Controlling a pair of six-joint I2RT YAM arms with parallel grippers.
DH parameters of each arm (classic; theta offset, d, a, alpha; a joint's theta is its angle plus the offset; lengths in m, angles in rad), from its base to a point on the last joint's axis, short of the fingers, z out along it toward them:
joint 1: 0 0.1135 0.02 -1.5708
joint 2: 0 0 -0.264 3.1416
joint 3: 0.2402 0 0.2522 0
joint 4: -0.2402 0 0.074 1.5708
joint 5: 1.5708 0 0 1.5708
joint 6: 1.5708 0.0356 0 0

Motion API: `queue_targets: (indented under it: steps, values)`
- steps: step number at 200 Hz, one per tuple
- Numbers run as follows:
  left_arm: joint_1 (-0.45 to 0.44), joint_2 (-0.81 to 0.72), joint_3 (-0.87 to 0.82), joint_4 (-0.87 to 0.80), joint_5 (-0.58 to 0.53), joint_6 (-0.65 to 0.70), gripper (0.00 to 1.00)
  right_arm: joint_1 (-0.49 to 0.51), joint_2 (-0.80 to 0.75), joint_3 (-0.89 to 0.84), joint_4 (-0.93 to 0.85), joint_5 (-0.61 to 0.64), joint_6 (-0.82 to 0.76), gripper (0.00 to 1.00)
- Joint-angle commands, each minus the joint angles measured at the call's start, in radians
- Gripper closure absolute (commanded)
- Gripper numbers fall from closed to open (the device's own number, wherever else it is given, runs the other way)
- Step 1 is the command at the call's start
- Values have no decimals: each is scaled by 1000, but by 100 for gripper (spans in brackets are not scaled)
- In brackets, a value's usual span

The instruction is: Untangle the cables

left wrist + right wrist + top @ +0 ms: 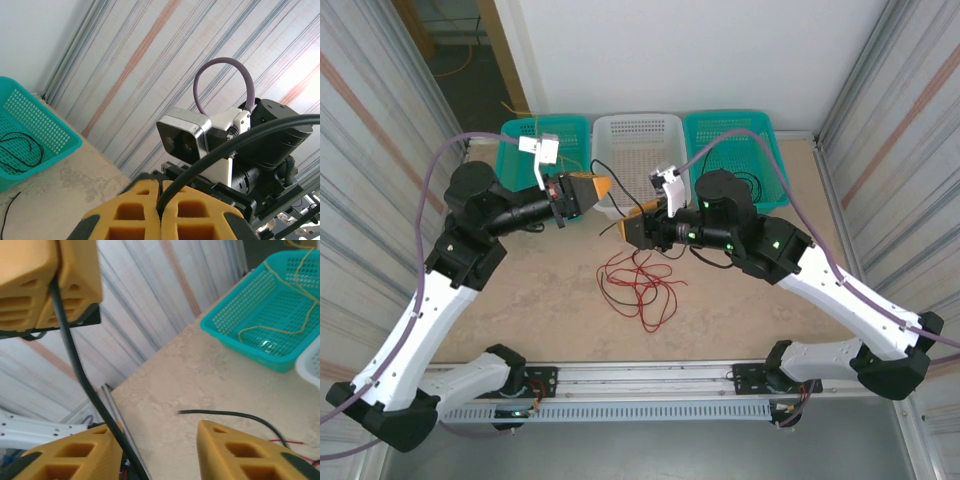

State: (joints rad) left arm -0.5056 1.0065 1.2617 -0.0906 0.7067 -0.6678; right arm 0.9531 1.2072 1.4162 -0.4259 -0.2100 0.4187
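My left gripper [603,187] hangs above the table in front of the baskets. Its yellow fingers [135,210] are shut on a black cable [225,147]. That black cable [82,375] runs in a slack curve from the left gripper [50,277] and past the inner face of one finger [70,457] of my right gripper [155,452], which is open. In the top view the right gripper [625,228] faces the left one at close range. A red cable [640,285] lies in loose loops on the table below them. A black cable end [225,414] rests on the table.
Three baskets line the back edge: a left teal basket [515,135] holding a yellow cable [280,330], a white basket [640,125] in the middle, and a right teal basket [770,130] with a black cable [20,150] in it. Ribbed metal walls stand on both sides.
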Motion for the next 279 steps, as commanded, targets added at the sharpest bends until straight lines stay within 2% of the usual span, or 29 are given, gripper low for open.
queue_targets:
  steps: [1, 52, 80, 89, 96, 111, 122, 136, 148, 163, 188, 209, 244, 279]
  values:
    - [6, -2, -10, 47, 15, -9, 100, 15, 14, 43, 15, -4, -27, 70]
    - [27, -14, -23, -17, -61, 19, 100, 16, -1, 50, 4, 42, -49, 89]
    - [63, 0, -12, -123, -162, 29, 100, 16, 0, 50, 1, 58, -51, 99]
    - [78, 7, -14, -150, -181, 27, 85, 16, 3, 53, -3, 72, -51, 100]
    - [88, 11, -20, -162, -191, 22, 67, 16, 5, 56, -9, 84, -52, 100]
    - [100, 9, -39, -168, -205, 20, 41, 15, 9, 63, -24, 130, -51, 100]
    - [101, 2, -54, -181, -233, 30, 28, 8, 11, 71, -45, 168, -54, 100]
    - [100, 4, -56, -243, -285, 67, 20, -22, 9, 73, -64, 184, -52, 100]
    - [101, 15, -47, -332, -363, 98, 18, -76, 13, 79, -88, 190, -45, 100]
    - [101, 25, -63, -391, -422, 109, 20, -199, 45, 111, -154, 172, -7, 100]
    - [101, 31, -127, -391, -418, 101, 27, -457, 136, 154, -214, 20, 50, 100]
    - [99, 38, -171, -394, -414, 74, 32, -608, 239, 221, -261, 4, 50, 100]
    - [98, 40, -251, -412, -437, 20, 37, -779, 541, 529, -486, 47, 48, 100]
    - [51, 48, -316, -429, -453, -4, 38, -866, 869, 860, -693, 35, 28, 100]
